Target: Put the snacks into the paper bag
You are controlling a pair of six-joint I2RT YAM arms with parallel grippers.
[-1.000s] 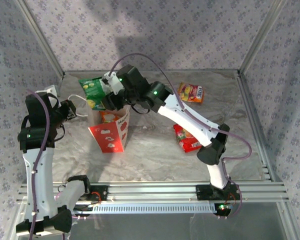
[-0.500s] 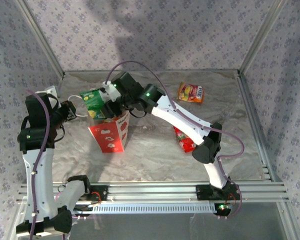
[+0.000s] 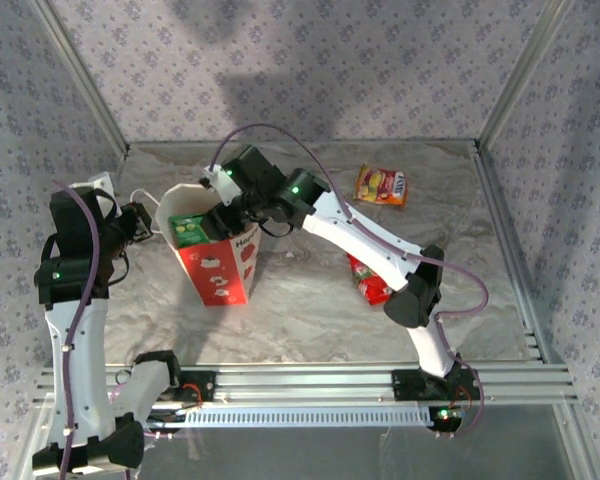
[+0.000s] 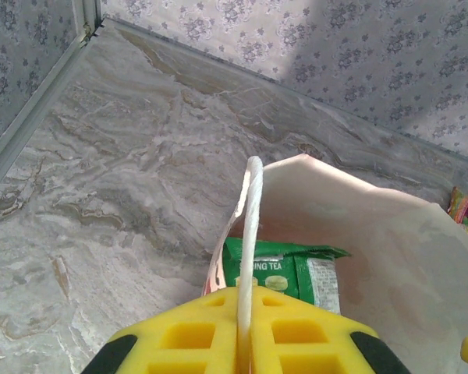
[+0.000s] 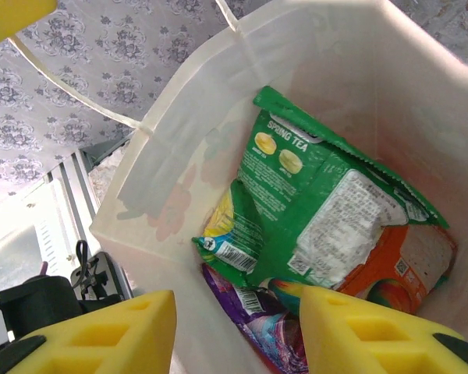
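The paper bag [image 3: 218,268] stands upright left of the table's middle, white above and red below. Inside it lie a green packet [image 5: 327,210], a purple packet [image 5: 265,327] and an orange one [image 5: 409,261]. My right gripper [image 5: 238,331] hovers open just above the bag's mouth, nothing between its yellow fingers. My left gripper [image 4: 246,343] is shut on the bag's white cord handle [image 4: 249,226], holding the bag's left side; the green packet [image 4: 285,269] shows behind the handle. An orange-yellow packet [image 3: 382,185] lies at the back right. A red packet [image 3: 370,283] lies partly under the right arm.
Metal frame posts and patterned walls close in the marble table [image 3: 310,310] on three sides. A rail [image 3: 310,385] with both arm bases runs along the near edge. The right arm [image 3: 365,240] stretches diagonally across the middle.
The green packet was in my right gripper above the bag; it has dropped into the bag and the gripper has opened. The left arm kept hold of the handle.
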